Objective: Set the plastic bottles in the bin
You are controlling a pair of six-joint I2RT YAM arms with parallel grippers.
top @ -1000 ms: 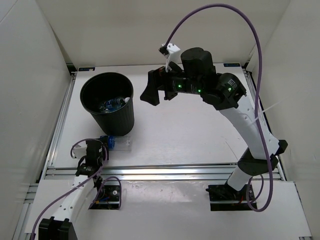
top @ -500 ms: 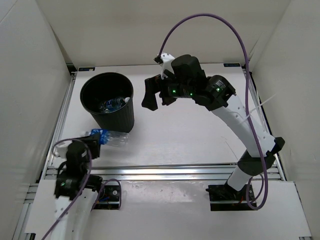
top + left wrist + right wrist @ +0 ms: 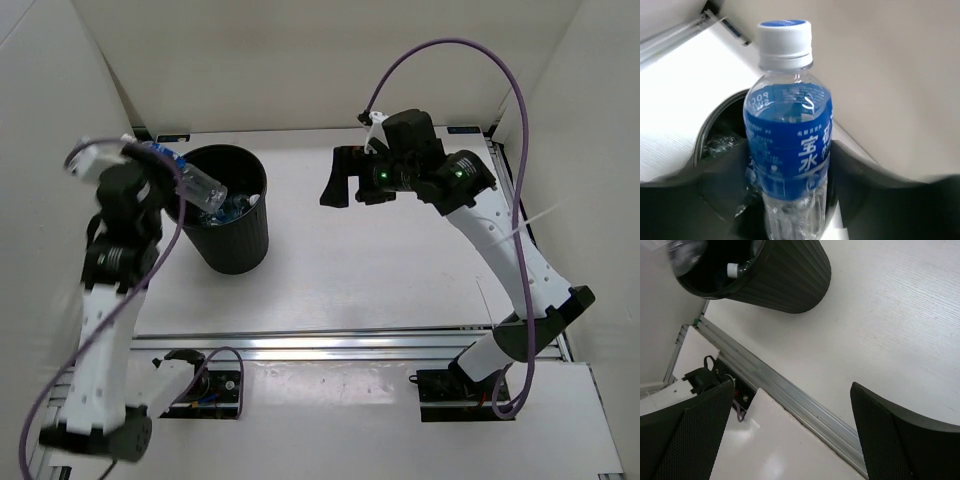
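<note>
Left hand [image 3: 163, 166] has lifted the blue-labelled bottle [image 3: 200, 184] over the bin [image 3: 236, 246].

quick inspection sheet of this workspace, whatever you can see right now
surface: white table, aluminium rail along its near edge
job's things: blue-label bottle tilted over the black bin; other bottles lie inside the bin
clutter: nothing seen
grippers: left gripper opening around the blue-label bottle; right gripper open, empty, above the table
cables: purple cables loop along both arms
surroundings: white walls on three sides
</note>
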